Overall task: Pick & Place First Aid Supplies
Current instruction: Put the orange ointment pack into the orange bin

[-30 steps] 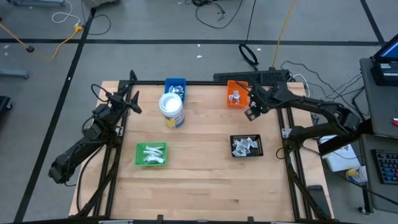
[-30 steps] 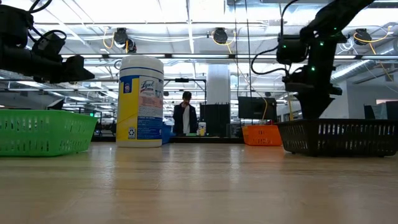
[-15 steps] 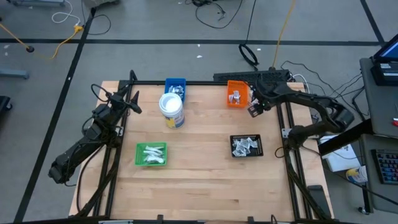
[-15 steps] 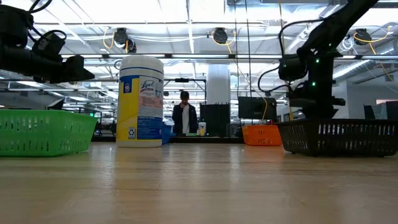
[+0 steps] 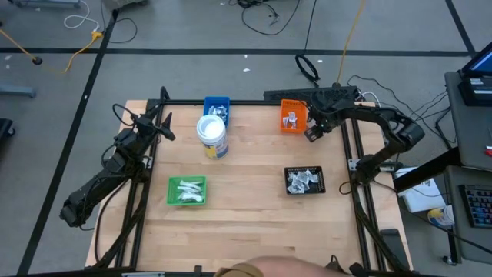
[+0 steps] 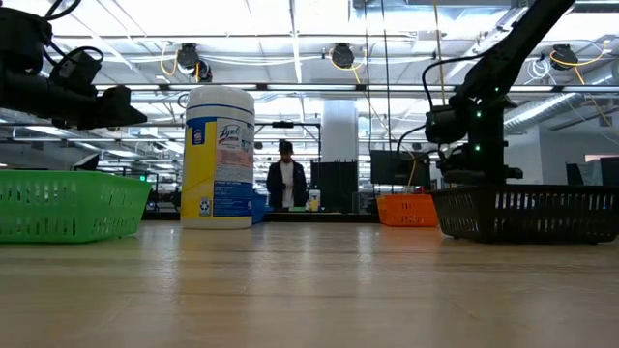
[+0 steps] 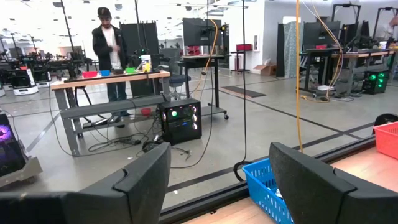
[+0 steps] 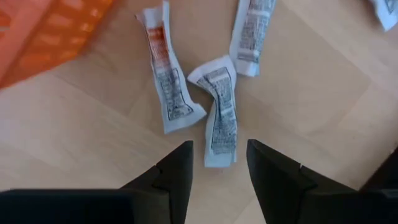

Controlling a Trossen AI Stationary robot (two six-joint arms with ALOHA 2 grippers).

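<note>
Three small white packets lie flat on the wood just right of the orange tray (image 5: 292, 115): one with orange print (image 8: 168, 81), a twisted one (image 8: 219, 115) and a third (image 8: 254, 31). My right gripper (image 8: 219, 152) hangs over them, pointing steeply down and open. Its fingertips stand on either side of the twisted packet's near end, above it. In the high view this gripper (image 5: 311, 134) hides the packets. The orange tray holds a few white packets too. My left gripper (image 7: 217, 168) waits open and level at the table's far left (image 5: 167, 129).
A white tub with a yellow and blue label (image 5: 211, 137) stands by the blue tray (image 5: 217, 106). A green tray (image 5: 187, 190) and a black tray (image 5: 305, 180) hold more packets. A person (image 6: 285, 184) stands beyond the table, and part of a person shows at the near edge (image 5: 261, 269).
My right gripper has come down and moved toward the table's far edge, ending close beside the orange tray. Its arm has shifted a little. Part of a person has come into the high view at the table's near edge.
</note>
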